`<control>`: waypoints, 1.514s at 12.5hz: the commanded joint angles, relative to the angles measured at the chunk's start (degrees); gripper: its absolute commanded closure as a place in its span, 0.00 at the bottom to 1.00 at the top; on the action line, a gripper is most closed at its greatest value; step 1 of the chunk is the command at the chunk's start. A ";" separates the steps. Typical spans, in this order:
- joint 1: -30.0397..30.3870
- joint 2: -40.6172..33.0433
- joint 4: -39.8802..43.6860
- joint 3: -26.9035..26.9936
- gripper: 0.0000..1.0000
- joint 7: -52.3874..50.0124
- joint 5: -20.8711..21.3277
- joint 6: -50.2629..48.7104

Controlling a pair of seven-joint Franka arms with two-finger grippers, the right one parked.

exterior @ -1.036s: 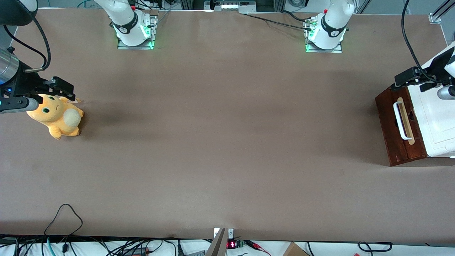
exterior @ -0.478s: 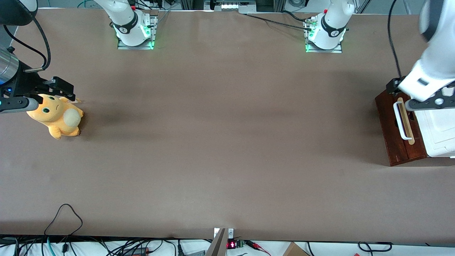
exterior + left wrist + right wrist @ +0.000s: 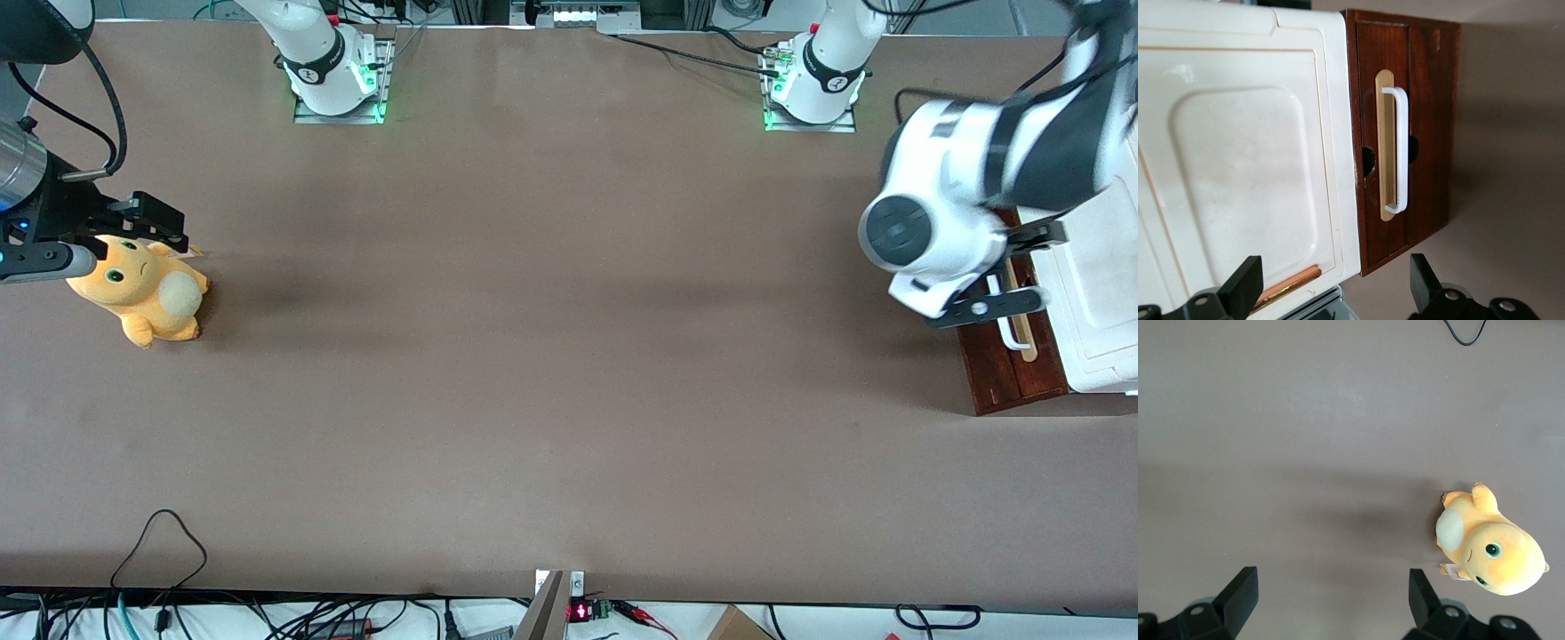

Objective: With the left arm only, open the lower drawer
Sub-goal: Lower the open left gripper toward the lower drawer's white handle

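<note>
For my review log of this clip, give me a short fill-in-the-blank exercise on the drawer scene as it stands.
1. The white loop handle is mounted on a pale wood ____.
2. The dark reddish-brown wooden lower drawer is ____, no plywood inside showing.
3. The black two-finger gripper hangs above the drawer unit with fingers ____, holding nothing.
4. The orange plush toy lies toward the ____ arm's end.

Missing: strip; closed; open; parked

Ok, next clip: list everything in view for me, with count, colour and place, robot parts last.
lower drawer: one, dark reddish-brown front, shut, at the working arm's end of the table.
loop handle: one, white, on a pale wood strip on the drawer front.
box-like top: one, white, above the drawers.
plush toy: one, orange-yellow, toward the parked arm's end.
table: one, brown surface.
left arm: one, white and dark grey, above the drawer unit.
gripper: one, black, open, hovering over the drawer front, apart from the handle.
</note>
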 commanded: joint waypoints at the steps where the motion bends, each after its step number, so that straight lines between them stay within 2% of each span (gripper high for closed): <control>1: 3.23 3.71 -4.54 -3.99 0.03 -10.61 6.83 -1.19; 3: 3.32 7.22 -9.36 -4.87 0.03 -19.49 12.70 -1.19; 5: 3.32 10.38 -12.28 -5.05 0.03 -23.03 19.65 -3.63; 8: 2.18 16.89 -12.99 -5.05 0.03 -27.43 26.51 -7.07; 10: 2.35 16.99 -14.13 -4.96 0.03 -27.09 29.42 -6.64; 12: 2.62 17.17 -14.66 -3.48 0.03 -27.00 31.28 -4.54; 15: 1.22 17.43 -14.66 -0.58 0.08 -27.00 31.72 -2.70; 16: -0.01 17.43 -14.66 1.78 0.08 -26.91 31.72 -1.55; 18: -0.81 17.52 -14.66 2.95 0.08 -26.91 31.72 -1.37; 19: -0.81 17.78 -14.66 2.95 0.13 -26.91 31.72 -1.37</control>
